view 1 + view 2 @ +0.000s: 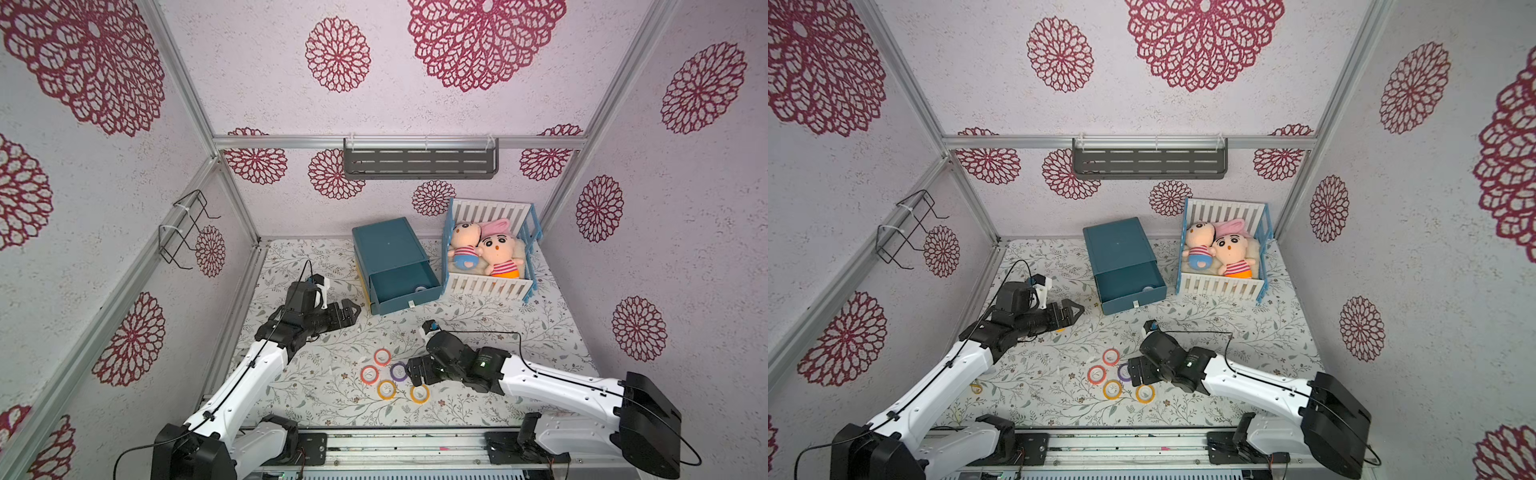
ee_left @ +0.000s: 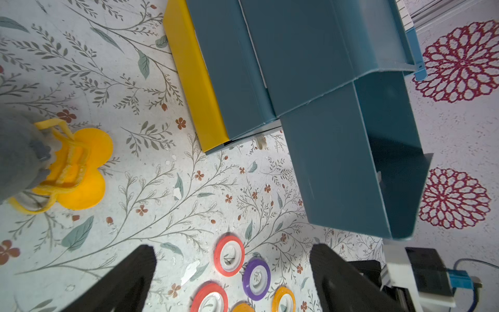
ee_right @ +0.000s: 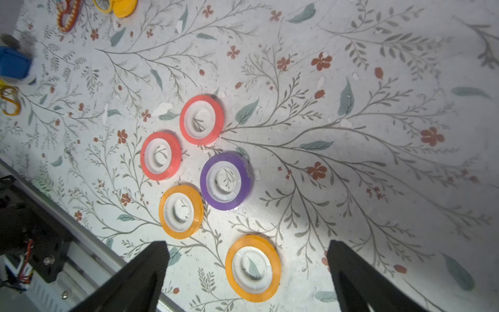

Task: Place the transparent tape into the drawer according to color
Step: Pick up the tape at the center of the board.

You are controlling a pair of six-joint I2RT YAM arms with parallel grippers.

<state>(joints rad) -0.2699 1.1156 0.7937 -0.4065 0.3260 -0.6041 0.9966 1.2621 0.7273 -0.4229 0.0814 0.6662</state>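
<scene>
**Loose by the edge, jaws agape**

Two red-orange rings (image 3: 185, 121), a purple ring (image 3: 204, 178) and two yellow rings (image 3: 163, 213) are lying flat, clustered near the tabletop's (image 1: 519, 332) edge by the arm bases. The right claw (image 1: 412, 372) is hanging wide open just beside the purple one. The left claw (image 1: 356, 309) is gaping empty near the pulled-out teal drawer (image 1: 405, 301), which is sitting toward the far edge beside a doll cot (image 1: 488, 286). Flowered walls (image 1: 665, 208) are closing in the floral top.
</scene>
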